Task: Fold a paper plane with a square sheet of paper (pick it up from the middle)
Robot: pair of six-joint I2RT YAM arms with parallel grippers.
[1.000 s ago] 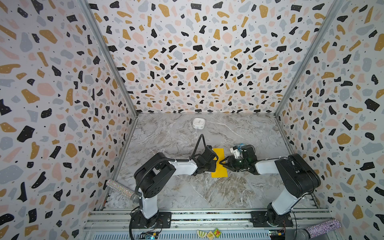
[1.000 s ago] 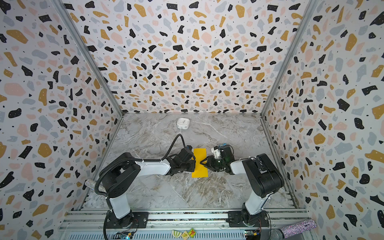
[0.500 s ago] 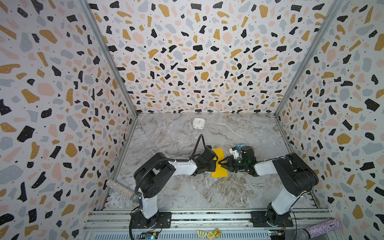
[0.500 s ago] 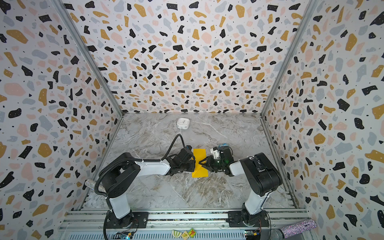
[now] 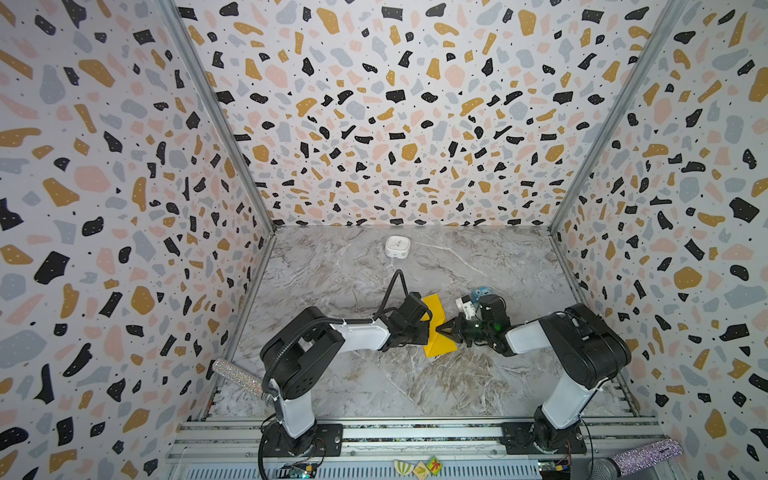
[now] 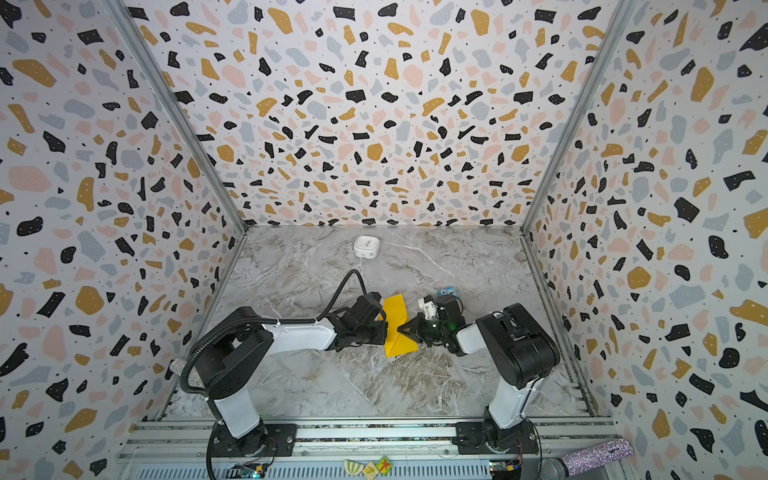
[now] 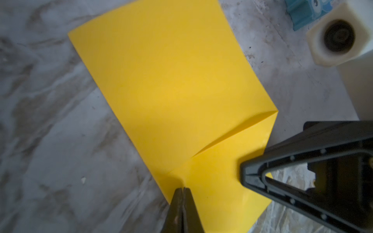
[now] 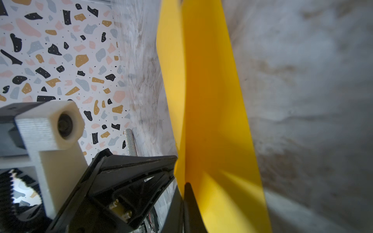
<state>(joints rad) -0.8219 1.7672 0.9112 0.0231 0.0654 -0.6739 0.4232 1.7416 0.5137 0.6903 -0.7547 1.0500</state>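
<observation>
The square sheet of paper (image 5: 435,309) sits mid-table (image 5: 374,386) between both arms, already doubled into a long strip with a diagonal buckle across its middle, part lifted off the surface. Left gripper (image 7: 182,191) is fully closed, pinching the sheet's near edge. Right gripper (image 5: 440,329) is closed too, nipping the opposite edge. Both bites look shallow, right at the margin. Risks as I see them: if I pull the arms apart the thin paper tears or slides out of one pinch. If I move them unevenly, the next crease goes skew. The blue cube (image 5: 482,293) is just beside the right wrist, so a swing could knock it. The white box (image 5: 397,246) is well clear.
</observation>
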